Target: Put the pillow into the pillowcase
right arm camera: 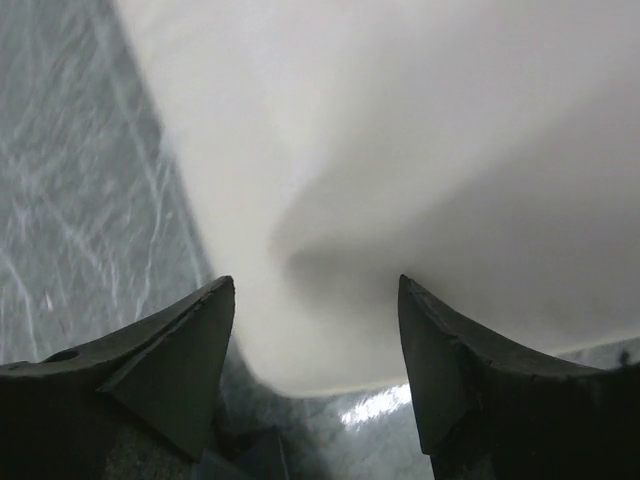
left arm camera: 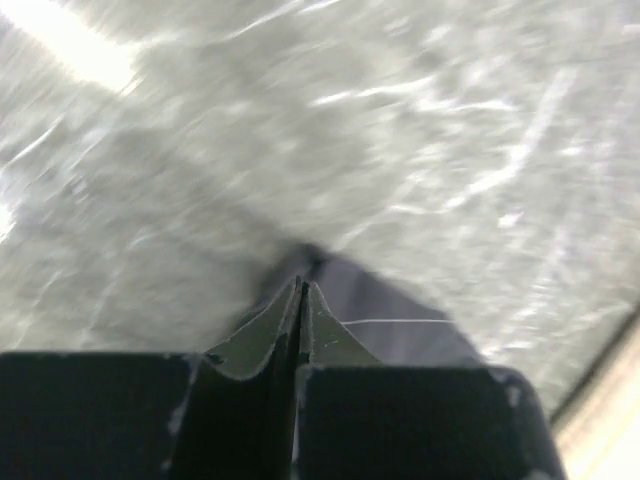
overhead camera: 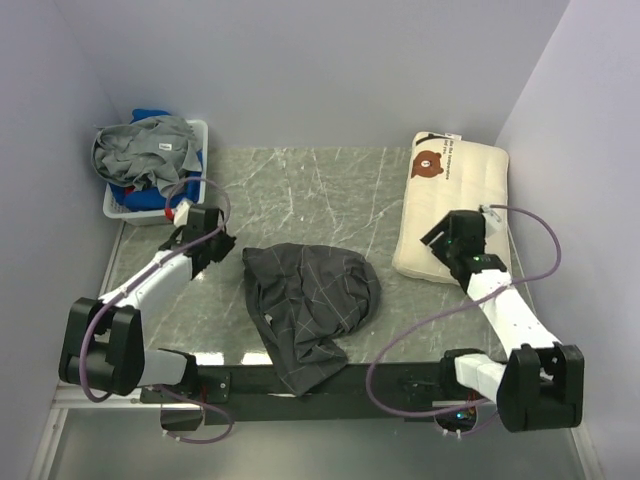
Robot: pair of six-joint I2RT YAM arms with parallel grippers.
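The cream-white pillow point(overhead camera: 452, 205), with its brown bear face at the far end, lies along the right side of the table. My right gripper point(overhead camera: 445, 245) is open over the pillow's near-left corner. In the right wrist view the pillow's flat face point(right arm camera: 400, 150) sits between my spread fingers, midway between their tips point(right arm camera: 315, 290). The dark grid-lined pillowcase point(overhead camera: 310, 300) lies crumpled at the table's middle front, one end hanging over the front edge. My left gripper point(overhead camera: 225, 248) is at its far-left corner. In the left wrist view my jaws point(left arm camera: 302, 285) are shut, with the pillowcase fabric point(left arm camera: 400, 325) peaking at the tips.
A white bin point(overhead camera: 200, 135) heaped with grey and blue clothes stands at the back left corner. Pale walls close in the left, back and right sides. The grey marble tabletop point(overhead camera: 300, 195) shows between pillowcase and pillow.
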